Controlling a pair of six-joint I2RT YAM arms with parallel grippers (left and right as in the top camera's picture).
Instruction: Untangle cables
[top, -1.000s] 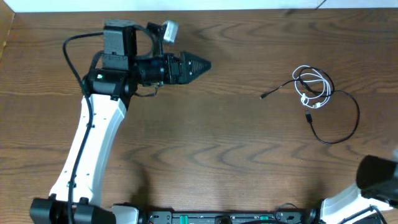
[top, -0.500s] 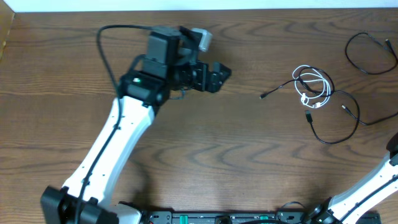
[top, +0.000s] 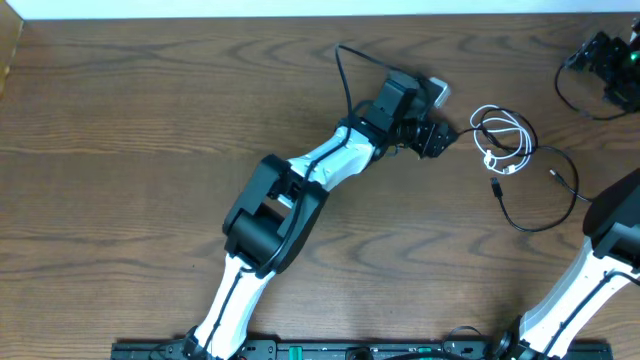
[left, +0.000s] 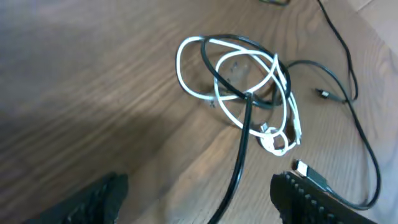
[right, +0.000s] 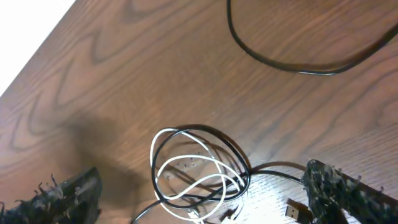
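Since half a second earlier, the left arm had been swung across the table (top: 120, 200) toward the cords, so that the left pincer (left: 199, 186) was brought just short of the tangle. The right arm had been lowered to the far corner, and the right pincer (right: 202, 179) was turned toward the same tangle. No shift of the cords themselves could be made out between the pictures.

Both pincers were seen spread wide, with nothing held in either. The white cable (left: 231, 73) lay coiled in small loops directly ahead of the left pincer, beyond its fingertips and centred between them. The black cable (left: 241, 155) was threaded through those loops and ran back toward the gap between the left fingers, while its longer run curved away past the finger on the right of that view. A flat plug end (left: 303, 168) lay just beside that finger. From the right pincer the coil was also seen ahead and between the fingers, but farther off, and another loose black cable lay beyond it.

By the look of it, nothing of the task had been done: the two cords were still interlaced and neither had been gripped. Grasping one cord and drawing it free of the other was judged to remain.

No container was to be seen in any view.
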